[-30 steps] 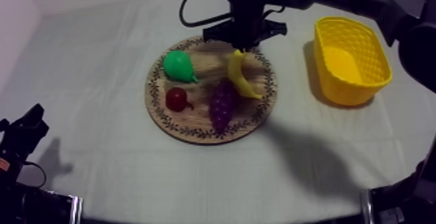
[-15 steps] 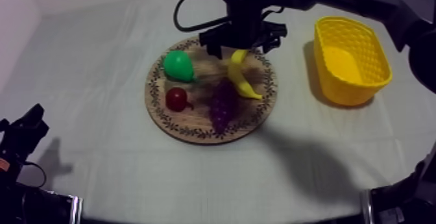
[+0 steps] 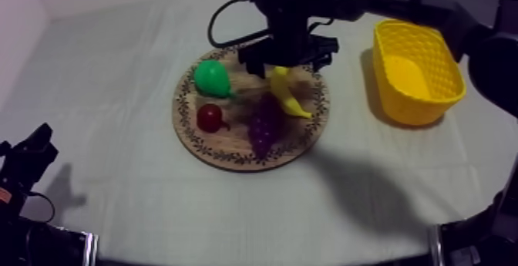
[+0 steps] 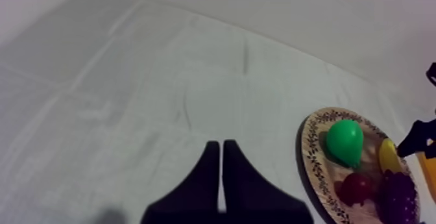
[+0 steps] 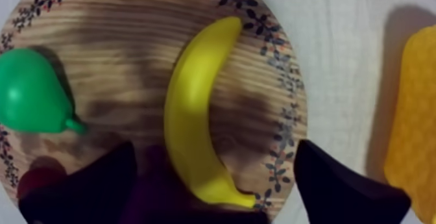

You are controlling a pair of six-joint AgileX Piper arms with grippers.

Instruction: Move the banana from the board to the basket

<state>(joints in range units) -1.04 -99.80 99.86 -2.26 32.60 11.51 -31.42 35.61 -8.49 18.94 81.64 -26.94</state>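
Right tool (image 3: 287, 59), fingers apart, hangs over the banana (image 3: 287, 93) at the right edge of the wooden board (image 3: 223, 152); left tool (image 4: 221, 150), fingers together, sits at the near-left corner of the worktop (image 3: 116, 69).

Right gripper (image 3: 287, 59) lowers over banana (image 3: 288, 93)
It has come down and nearer, reaching the fruit's far end.

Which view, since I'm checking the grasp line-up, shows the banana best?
The right wrist view: the banana lies whole on the wooden board, between the right gripper's open fingers. In the top view the gripper covers its upper end. The left wrist view catches a yellow sliver beside the pear.
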